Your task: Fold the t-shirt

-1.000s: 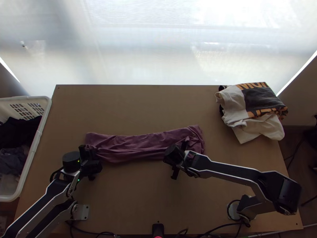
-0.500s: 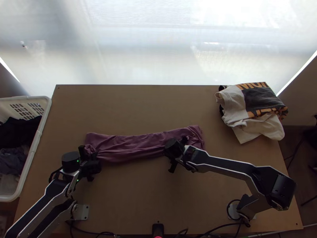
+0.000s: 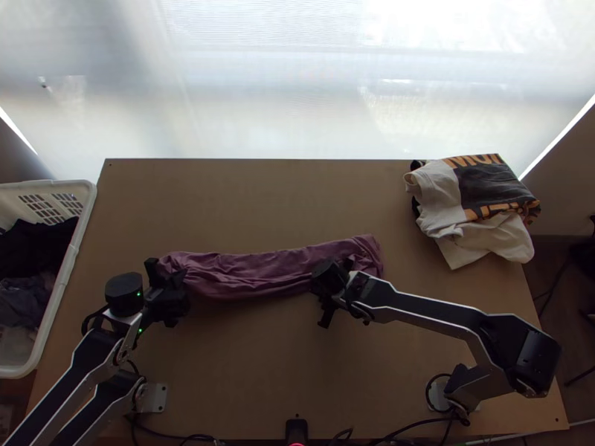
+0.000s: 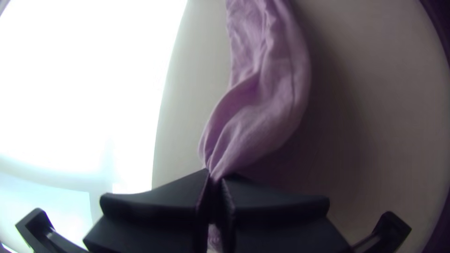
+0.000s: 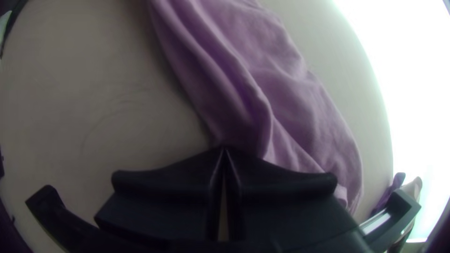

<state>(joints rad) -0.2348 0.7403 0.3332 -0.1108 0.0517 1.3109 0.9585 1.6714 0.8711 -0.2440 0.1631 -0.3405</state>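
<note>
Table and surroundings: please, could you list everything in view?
T-shirt: one, purple, long strip mid-table.
Clothes pile: one, cream, black and orange, far right.
Basket: one, white, left edge, dark clothes inside.
Table: one, brown, centre.
Device: one, black, middle of near edge.
Cables: several, black, near edge.
Left arm, right arm: two, silver-black, near side.
Left end effector: one, black, shut on t-shirt's left end.
Right end effector: one, black, at t-shirt's near edge.

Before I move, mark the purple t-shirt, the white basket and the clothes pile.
Purple t-shirt [image 3: 260,273]: top view, middle of its length.
White basket [image 3: 68,260]: top view, right-hand rim.
Clothes pile [image 3: 439,193]: top view, cream cloth.
</note>
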